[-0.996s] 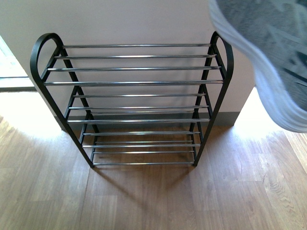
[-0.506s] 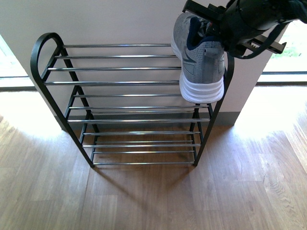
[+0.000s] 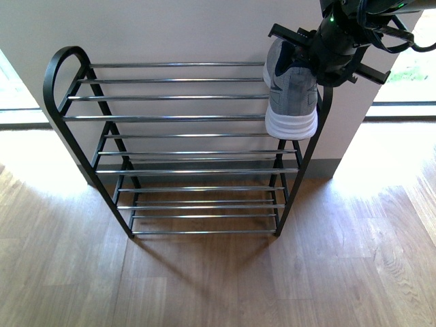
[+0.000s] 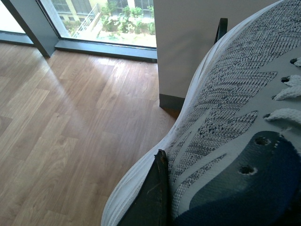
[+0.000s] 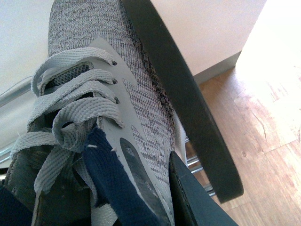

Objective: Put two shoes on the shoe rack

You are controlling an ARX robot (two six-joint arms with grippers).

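**Shoe over the right end of the rack**

My right gripper [image 3: 306, 54] is clamped on the navy collar of a grey shoe [image 3: 289, 95], heel towards me, thick white sole lowest. The shoe hangs over the right end of the rack's [image 3: 170, 118] top tier, just inside the black end loop. I cannot tell whether the sole touches the rods. The dark mark on its side is too small for me to read.

Half a second ago this shoe looked larger and reached further left along the rods. Now it is further from me and closer to the end loop. A second ago it filled the upper right corner of the front view.

My left gripper [image 4: 225, 207] grasps the other shoe [image 4: 225, 108], one finger [image 4: 155, 197] pressed against its side. I see it only in the left wrist view, above the wooden floor [image 4: 70, 117] near a wall corner
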